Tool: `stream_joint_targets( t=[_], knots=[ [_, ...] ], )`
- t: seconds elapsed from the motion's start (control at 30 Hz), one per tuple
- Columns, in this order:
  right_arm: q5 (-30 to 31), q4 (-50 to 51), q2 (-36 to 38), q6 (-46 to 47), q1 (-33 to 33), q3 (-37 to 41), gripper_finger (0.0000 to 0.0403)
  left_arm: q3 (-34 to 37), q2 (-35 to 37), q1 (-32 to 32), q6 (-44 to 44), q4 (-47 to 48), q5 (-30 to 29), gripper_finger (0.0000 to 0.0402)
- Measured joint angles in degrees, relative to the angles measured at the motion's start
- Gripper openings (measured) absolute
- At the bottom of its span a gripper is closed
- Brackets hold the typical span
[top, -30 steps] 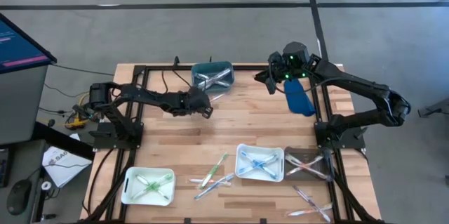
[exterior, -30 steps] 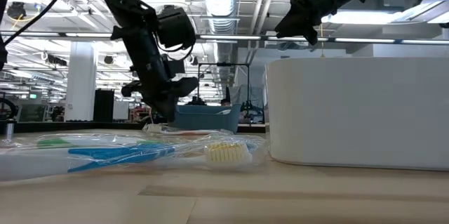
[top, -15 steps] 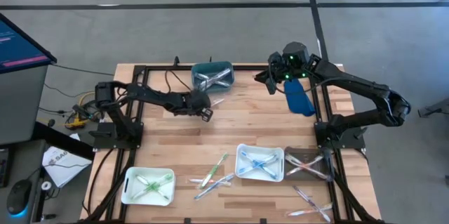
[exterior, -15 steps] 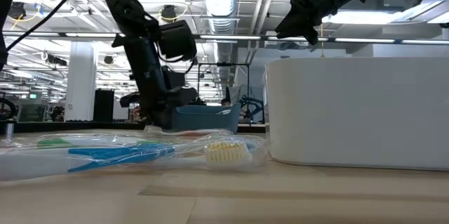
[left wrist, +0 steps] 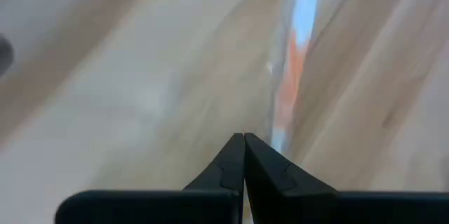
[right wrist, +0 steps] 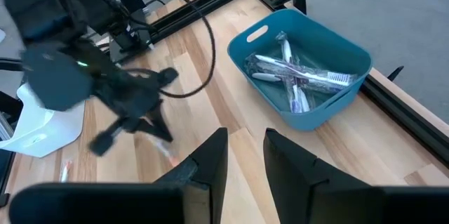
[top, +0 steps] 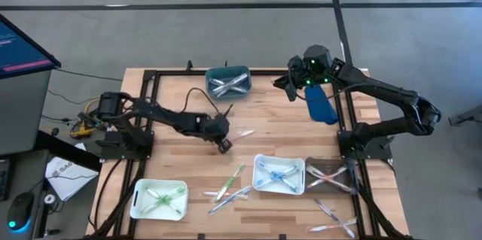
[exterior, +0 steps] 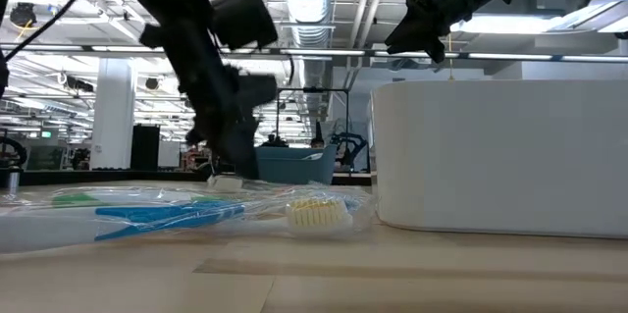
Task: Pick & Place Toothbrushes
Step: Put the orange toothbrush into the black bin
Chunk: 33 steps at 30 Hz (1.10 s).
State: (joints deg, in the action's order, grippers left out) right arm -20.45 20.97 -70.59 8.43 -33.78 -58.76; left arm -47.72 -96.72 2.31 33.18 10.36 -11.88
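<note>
Wooden slat tabletop (top: 279,131) inside a black frame, grey floor all round, a monitor at the high view's left edge.

Left gripper (top: 223,144) low over the middle of the table, fingers pressed together with no gap in the left wrist view (left wrist: 243,155), nothing clamped between them. Just beyond those fingertips, flat on the wood, one wrapped toothbrush (left wrist: 295,62), blurred, with an orange-pink streak inside clear film; same piece seen from above as a pale sliver (top: 242,132) just beside the gripper, on its right.

Right gripper (top: 290,89) raised near the far edge of the table, well apart from the left one, fingers (right wrist: 210,159) parted by a narrow gap, empty. Beside it, a blue object (top: 320,104) by the frame rail.

Teal bin (top: 228,80) at the far edge, holding several crossed clear-wrapped toothbrushes (right wrist: 298,76).

Along the near side: white tray (top: 135,198) on the left with green toothbrushes (top: 162,197) crossed inside; white tray (top: 260,165) with blue toothbrushes (top: 279,174); dark tray (top: 312,164) touching its right side with pale toothbrushes (top: 331,178). Loose toothbrushes (top: 230,186) scattered on the wood between the two white trays, more (top: 331,217) near the front right corner.

Low view: blue-handled wrapped toothbrush (exterior: 196,215) close up, white tray wall on the right.
</note>
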Motion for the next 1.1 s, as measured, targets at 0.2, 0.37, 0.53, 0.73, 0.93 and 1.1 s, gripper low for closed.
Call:
stream_joint_targets(
  t=[0.2, 0.37, 0.53, 0.73, 0.93, 1.1],
  knots=[
    [-0.02, 0.42, 0.0, 0.02, 0.0, 0.0, 0.0087, 0.0, 5.93, -0.92, -4.0, -4.3, -4.88, 0.0002],
    [-0.03, 1.3, 0.0, 0.0, 0.0, 0.01, 0.0087, -0.04, 9.49, 0.72, -10.36, -7.74, -4.86, 0.0008],
    [-0.02, 1.29, 0.0, 0.0, 0.0, 0.0, 0.0087, -0.04, 9.3, 3.63, -13.63, -8.56, 2.11, 0.0031],
    [-0.02, 1.27, 0.0, 0.0, 0.0, 0.01, 0.0087, 0.0, 5.81, 4.81, -13.78, -8.8, 11.1, 0.0102],
    [-0.02, 1.27, 0.0, 0.02, 0.0, 0.0, 0.0087, 0.0, 2.41, 2.96, -16.81, -9.25, 12.3, 0.0167],
    [-0.03, 2.07, 0.0, 0.02, 0.01, 0.02, 0.0087, 0.0, 0.99, 1.7, -17.22, -9.22, 14.55, 0.0191]
  ],
)
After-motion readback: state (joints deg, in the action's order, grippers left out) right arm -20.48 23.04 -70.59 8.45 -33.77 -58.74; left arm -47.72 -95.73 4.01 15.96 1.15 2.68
